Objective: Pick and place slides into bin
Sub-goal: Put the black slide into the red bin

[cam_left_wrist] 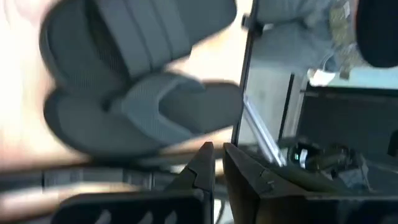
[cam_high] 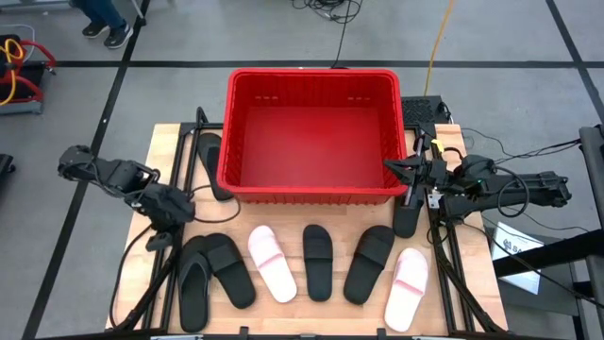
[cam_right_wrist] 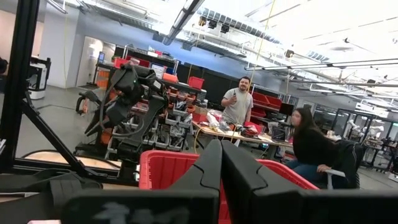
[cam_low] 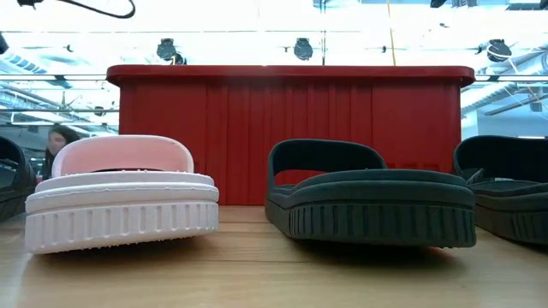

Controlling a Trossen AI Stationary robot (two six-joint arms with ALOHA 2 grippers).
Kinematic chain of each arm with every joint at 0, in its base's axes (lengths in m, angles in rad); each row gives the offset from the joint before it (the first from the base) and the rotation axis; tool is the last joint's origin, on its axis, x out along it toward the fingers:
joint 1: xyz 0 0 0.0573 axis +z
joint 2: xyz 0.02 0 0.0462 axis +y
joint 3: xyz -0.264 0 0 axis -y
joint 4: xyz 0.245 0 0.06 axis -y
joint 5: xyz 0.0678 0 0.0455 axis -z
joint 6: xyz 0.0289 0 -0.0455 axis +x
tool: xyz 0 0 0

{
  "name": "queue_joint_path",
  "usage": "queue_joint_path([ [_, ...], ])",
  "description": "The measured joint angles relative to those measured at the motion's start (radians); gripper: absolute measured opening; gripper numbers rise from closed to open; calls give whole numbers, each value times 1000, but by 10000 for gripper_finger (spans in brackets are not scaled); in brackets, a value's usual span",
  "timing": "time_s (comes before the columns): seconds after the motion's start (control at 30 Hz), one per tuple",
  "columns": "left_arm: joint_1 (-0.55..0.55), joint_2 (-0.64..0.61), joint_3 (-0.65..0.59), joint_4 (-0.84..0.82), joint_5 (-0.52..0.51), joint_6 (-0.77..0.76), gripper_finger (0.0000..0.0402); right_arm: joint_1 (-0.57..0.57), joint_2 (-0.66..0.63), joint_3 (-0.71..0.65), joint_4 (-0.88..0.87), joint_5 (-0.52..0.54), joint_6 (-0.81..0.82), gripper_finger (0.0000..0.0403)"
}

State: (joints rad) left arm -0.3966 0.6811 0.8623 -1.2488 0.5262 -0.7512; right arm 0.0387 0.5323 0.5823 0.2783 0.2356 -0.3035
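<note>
The bin (cam_high: 314, 132) is a large red rectangular basket with finely slotted walls and a thick rolled rim, and it stands upright and empty on the surface. In front of the bin six slides lie flat in a row: a black thong flip-flop (cam_high: 194, 288), a black wide-strap slide (cam_high: 229, 268), a pale pink one (cam_high: 272, 263), a black one (cam_high: 317, 262), another black one (cam_high: 369, 263) and a second pale pink one (cam_high: 408, 288). One more black slide (cam_high: 213, 162) lies just beside the bin's left wall, and another black slide (cam_high: 407, 217) lies near its front right corner.
</note>
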Motion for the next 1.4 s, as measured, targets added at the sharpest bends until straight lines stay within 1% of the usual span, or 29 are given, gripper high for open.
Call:
queue_joint_path([
  [0.13,-38,17,0,-28,6,-36,26,0,0,0,0,0,0,0],
  [0.2,-45,32,0,-22,-13,-46,26,0,0,0,0,0,0,0],
  [0.3,-46,54,0,-21,-100,-82,26,0,0,0,0,0,1,0],
  [0.4,-45,70,0,-10,-228,-183,26,0,0,0,0,0,0,0],
  [0.47,-45,78,0,-11,-270,-253,26,0,0,0,0,-1,0,0],
  [0.7,-45,97,0,-7,-265,-255,26,0,0,0,-29,-1,-2,0],
  [0.93,-47,135,-1,51,-269,-250,26,0,-3,0,-30,-1,9,0],
  [1.1,-50,156,-1,77,-239,-186,26,0,-4,0,-5,-1,11,0],
  [1.17,-52,158,-1,78,-249,-176,26,0,-4,0,2,-1,11,0],
  [1.27,-58,164,-1,74,-285,-212,26,0,-4,0,2,-1,11,0],
  [1.4,-63,163,-1,74,-288,-231,27,0,-4,0,2,-1,3,0],
])
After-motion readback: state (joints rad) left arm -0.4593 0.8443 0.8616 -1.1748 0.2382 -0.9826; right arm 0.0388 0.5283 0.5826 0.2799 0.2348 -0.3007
